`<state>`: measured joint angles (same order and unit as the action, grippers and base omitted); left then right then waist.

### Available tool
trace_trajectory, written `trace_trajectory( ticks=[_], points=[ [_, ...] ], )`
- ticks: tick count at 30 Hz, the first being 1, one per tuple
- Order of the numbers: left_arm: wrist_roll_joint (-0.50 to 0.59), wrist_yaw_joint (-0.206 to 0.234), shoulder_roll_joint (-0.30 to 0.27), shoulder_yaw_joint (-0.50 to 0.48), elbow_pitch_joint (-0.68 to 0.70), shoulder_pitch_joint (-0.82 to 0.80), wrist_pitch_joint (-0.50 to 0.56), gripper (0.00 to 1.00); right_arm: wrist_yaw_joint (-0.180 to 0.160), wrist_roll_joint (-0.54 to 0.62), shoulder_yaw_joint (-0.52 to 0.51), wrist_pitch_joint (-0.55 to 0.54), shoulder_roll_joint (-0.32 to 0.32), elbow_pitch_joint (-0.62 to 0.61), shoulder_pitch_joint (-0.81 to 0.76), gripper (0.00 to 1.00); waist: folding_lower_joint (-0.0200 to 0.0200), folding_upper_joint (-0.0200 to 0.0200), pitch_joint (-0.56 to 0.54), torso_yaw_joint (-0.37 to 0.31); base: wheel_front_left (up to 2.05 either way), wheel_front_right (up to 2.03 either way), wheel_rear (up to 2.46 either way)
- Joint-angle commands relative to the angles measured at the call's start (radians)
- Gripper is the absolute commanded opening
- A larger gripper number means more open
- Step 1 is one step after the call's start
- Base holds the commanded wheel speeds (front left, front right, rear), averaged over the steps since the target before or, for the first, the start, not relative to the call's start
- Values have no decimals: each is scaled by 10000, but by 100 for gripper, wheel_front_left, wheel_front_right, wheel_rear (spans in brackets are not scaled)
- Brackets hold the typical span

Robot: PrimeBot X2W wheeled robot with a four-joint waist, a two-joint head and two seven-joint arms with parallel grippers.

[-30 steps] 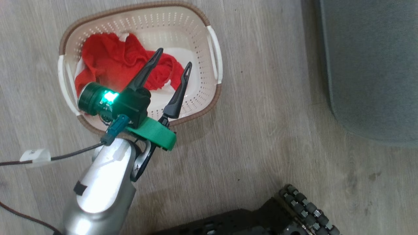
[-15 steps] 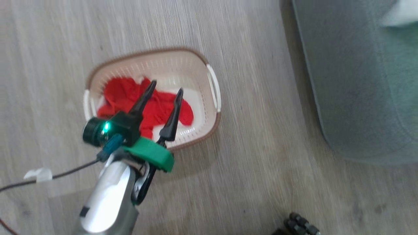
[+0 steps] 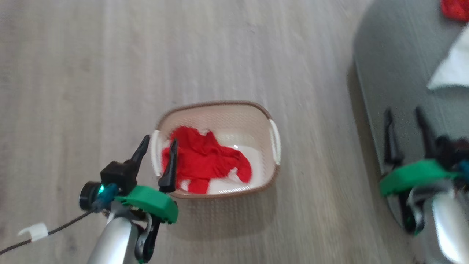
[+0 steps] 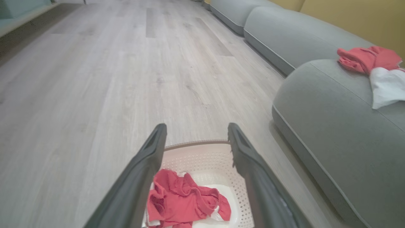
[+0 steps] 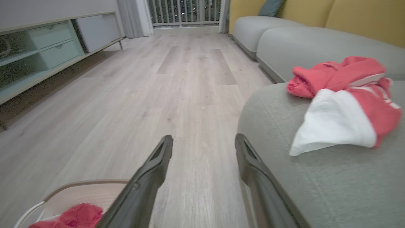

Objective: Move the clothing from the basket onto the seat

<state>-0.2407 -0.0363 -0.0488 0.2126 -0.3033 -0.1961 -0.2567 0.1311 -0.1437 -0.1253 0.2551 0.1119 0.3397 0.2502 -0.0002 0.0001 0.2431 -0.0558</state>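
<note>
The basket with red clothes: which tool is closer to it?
Left. The left tool hovers open at the left rim of the basket; the right tool, also open, is off over the grey seat.

- Holds left gripper (image 3: 160, 140) at lower left of head view, fingers spread apart, tips pointing up-view, tilted slightly right.
- Carries a green wrist bracket (image 3: 150, 203) behind those fingers, atop the silver left forearm (image 3: 113, 240).
- Holds right gripper (image 3: 403, 110) at lower right, fingers likewise spread, blurred.
- Shows pale right forearm (image 3: 445, 222) at the bottom right corner.
</note>
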Motion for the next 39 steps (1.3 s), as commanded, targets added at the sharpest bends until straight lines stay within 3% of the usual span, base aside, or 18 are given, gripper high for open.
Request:
trace_trajectory(
  ticks=[1,10,39],
  points=[
    [-34,70,-19,-442,252,11,-51,100,-4,-37,253,66,-23,-367,-96,100,2,-1,-770,809,0,0,0],
    [267,37,-16,-1327,-246,515,-51,100,-4,727,622,66,-507,-280,-1201,100,2,-1,-1731,1490,0,0,0],
    [102,41,-15,-1591,-304,908,-51,100,-4,860,986,66,-616,212,-1437,100,2,-1,-2151,1171,0,0,0]
  ],
)
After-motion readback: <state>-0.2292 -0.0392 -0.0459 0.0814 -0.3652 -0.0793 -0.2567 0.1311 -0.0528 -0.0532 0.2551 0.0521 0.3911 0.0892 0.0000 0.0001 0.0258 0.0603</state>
